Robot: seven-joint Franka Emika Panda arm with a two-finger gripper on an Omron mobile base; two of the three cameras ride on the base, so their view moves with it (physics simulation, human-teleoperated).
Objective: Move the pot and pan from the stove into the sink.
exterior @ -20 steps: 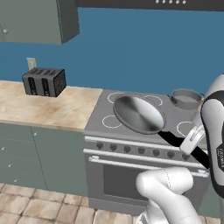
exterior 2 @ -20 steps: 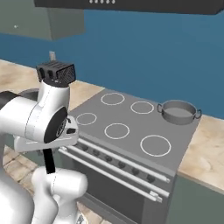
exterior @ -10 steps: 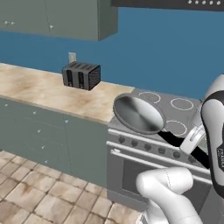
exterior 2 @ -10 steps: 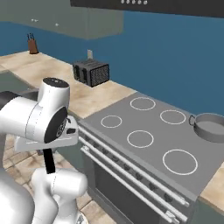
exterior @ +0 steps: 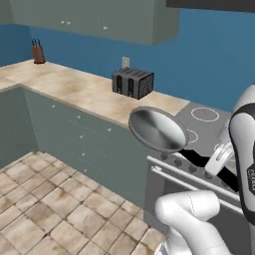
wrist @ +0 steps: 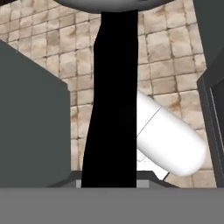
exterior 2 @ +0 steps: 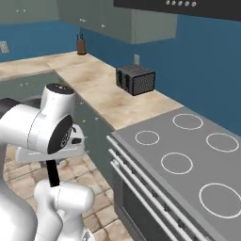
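Pan in transit, held by its handle, sink still to reach.

Left base view: you've got the pan [exterior: 158,129] lifted clear of the stove [exterior: 209,130], tilted, bowl out ahead over the floor beside the counter [exterior: 84,92], toaster [exterior: 132,83] behind it. Its handle runs back to the gripper [exterior: 219,160], which is clamped narrow on the far end, so the whole bowl hangs forward of the hand. Risk: the long lever could twist or slip in the jaws if you swing fast, or the bowl could clip the counter edge. Right base view: five bare burner rings in sight. Hand view: the black handle [wrist: 114,100] runs straight up from between the fingers to the bowl's rim at top, tile floor [wrist: 52,48] below.
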